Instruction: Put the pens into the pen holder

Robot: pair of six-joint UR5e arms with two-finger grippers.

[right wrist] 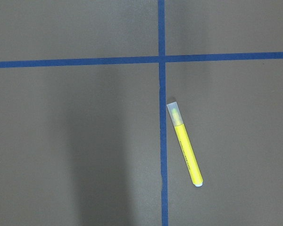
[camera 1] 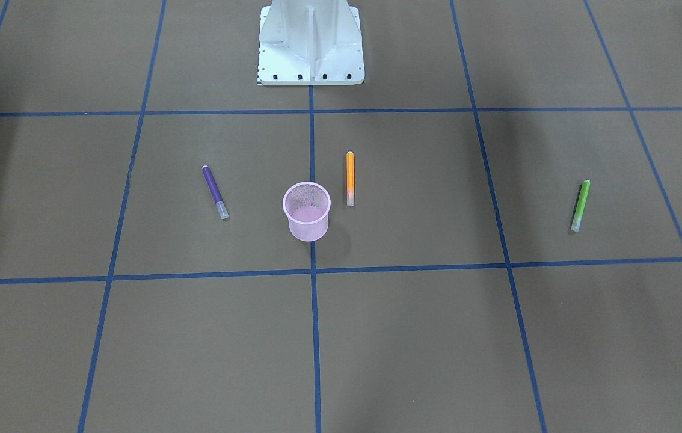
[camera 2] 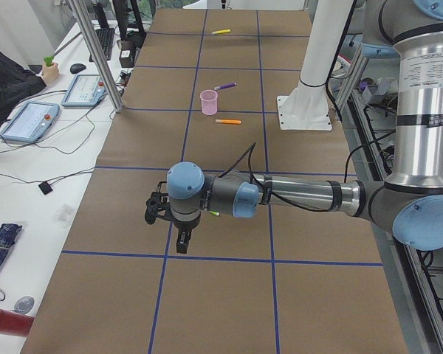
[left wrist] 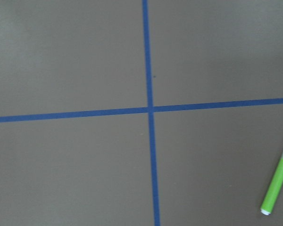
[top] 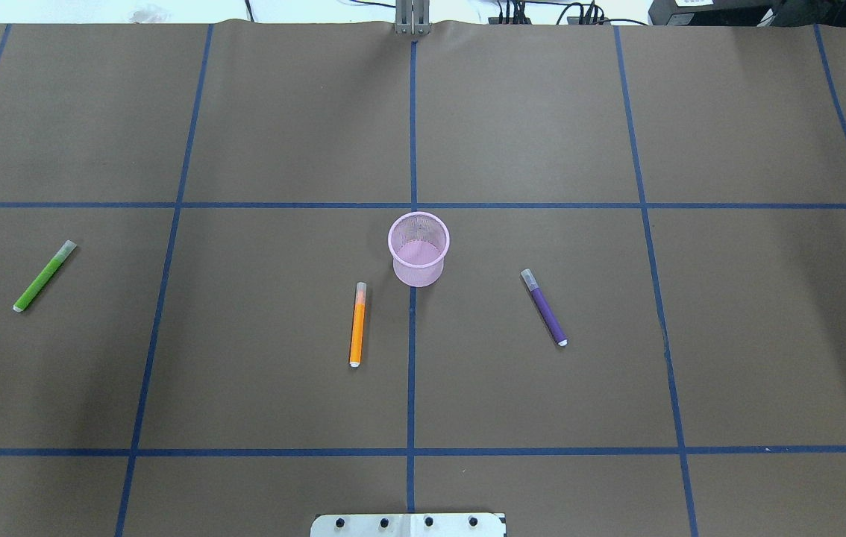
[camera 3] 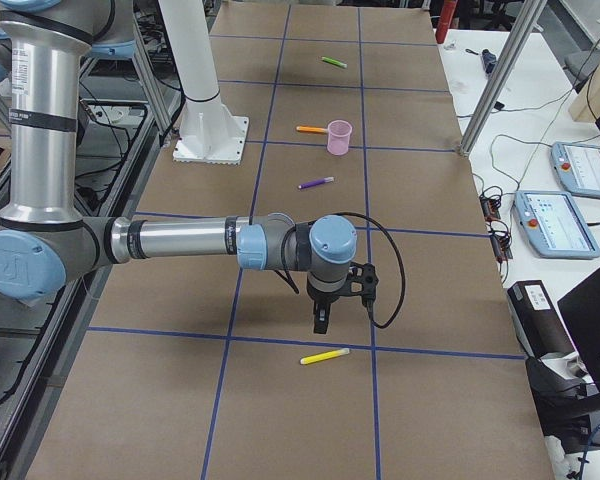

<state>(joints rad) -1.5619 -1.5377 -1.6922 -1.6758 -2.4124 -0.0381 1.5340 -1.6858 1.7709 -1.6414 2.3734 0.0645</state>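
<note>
Only the two side views showed the arms. The overhead and front-facing views held just the table [top: 259,119], the pedestal [camera 1: 311,45] and the things lying there. The left claw [camera 2: 181,247] appeared only from the table's left end and the right claw [camera 3: 320,328] only from its right end. Both were open, and neither visibly held anything.

The right wrist view showed a yellow pen [right wrist: 184,144] in full, which the overhead view caught only as a sliver at the table's right edge.

The pink pen holder [top: 417,272] stood upright near the table's middle. The orange pen [top: 357,324] lay just beside it and the purple pen [top: 544,307] a little farther off on the other side. Both were well apart from either claw.

The green pen [top: 45,276] lay flat toward the table's left end, near the left claw. It peeked from under that wrist in the left-end view and sat low and to the right in the left wrist view. The yellow pen lay flat near the right claw, on the side toward the table's right end.

The table was covered in brown paper gridded with blue tape [top: 412,358]. A white bench [camera 3: 570,150] alongside carried teach pendants [camera 3: 552,222] and cables.
</note>
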